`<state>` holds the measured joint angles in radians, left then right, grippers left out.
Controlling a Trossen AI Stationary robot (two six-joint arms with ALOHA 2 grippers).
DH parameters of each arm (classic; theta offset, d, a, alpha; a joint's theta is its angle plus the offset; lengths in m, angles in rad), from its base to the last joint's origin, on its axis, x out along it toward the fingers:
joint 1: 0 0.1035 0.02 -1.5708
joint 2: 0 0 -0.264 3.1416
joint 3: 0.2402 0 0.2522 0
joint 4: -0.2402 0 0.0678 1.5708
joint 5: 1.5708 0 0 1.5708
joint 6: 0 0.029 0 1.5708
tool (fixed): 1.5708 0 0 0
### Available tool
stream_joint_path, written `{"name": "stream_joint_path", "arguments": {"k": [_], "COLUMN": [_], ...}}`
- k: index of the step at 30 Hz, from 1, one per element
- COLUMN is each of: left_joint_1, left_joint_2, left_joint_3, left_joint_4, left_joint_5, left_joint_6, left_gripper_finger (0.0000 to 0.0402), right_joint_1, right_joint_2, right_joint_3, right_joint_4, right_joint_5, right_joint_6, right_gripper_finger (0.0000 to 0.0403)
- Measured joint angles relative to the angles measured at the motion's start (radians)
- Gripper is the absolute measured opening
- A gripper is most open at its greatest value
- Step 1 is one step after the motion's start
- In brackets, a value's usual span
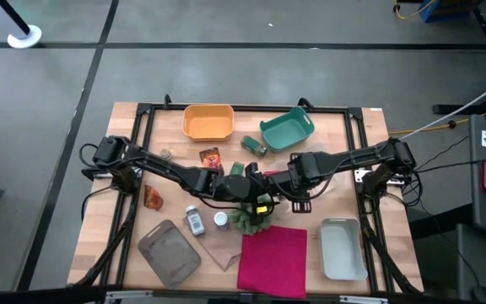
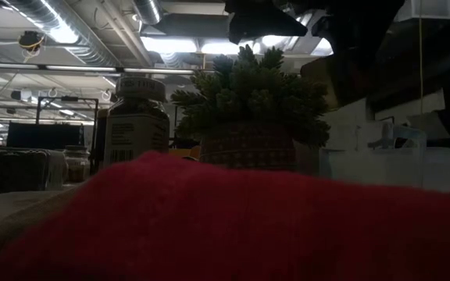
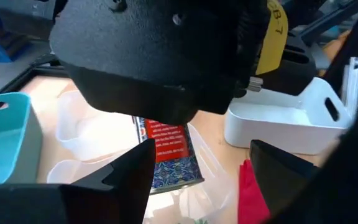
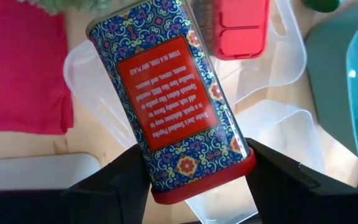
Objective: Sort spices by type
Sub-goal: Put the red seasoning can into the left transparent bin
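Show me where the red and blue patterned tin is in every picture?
High view: hidden under the two arms at the table's middle.
Low view: not in it.
Left wrist view: the tin, behind the right tool.
Right wrist view: centre, in the right tool.
Shared landmark: red cloth.

Red cloth [image 2: 233, 218] blurred, filling foreground

Tin [image 4: 169, 93] between right claw [image 4: 194, 168] fingers, seemingly above clear trays [image 4: 272, 124], cloth [image 4: 17, 68] beside.
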<state>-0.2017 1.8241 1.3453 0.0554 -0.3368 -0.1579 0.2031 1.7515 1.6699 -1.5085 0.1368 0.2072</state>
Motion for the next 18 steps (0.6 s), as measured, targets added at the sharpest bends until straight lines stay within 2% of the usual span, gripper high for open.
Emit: {"name": "stream_joint_path", "arguments": {"k": [10, 18], "left_joint_1": [-0.042, -0.047], "left_joint_2": [-0.003, 0.001], "left_joint_3": [0.0, -0.002], "left_joint_4": [-0.112, -0.127], "left_joint_5": [-0.125, -0.145], "left_joint_6": [0.031, 0.015], "left_gripper_finger": [0.0246, 0.0246], "right_joint_1": [0.0, -0.001], "right_joint_2": [0.002, 0.002], "right_joint_3": [0.0, 0.003], "right_joint_4": [0.018, 0.047], "right_joint_5": [0.0, 0.002], "right_joint_6": [0.036, 0.032], "right_gripper_finger": [0.0228, 0.0229]}}
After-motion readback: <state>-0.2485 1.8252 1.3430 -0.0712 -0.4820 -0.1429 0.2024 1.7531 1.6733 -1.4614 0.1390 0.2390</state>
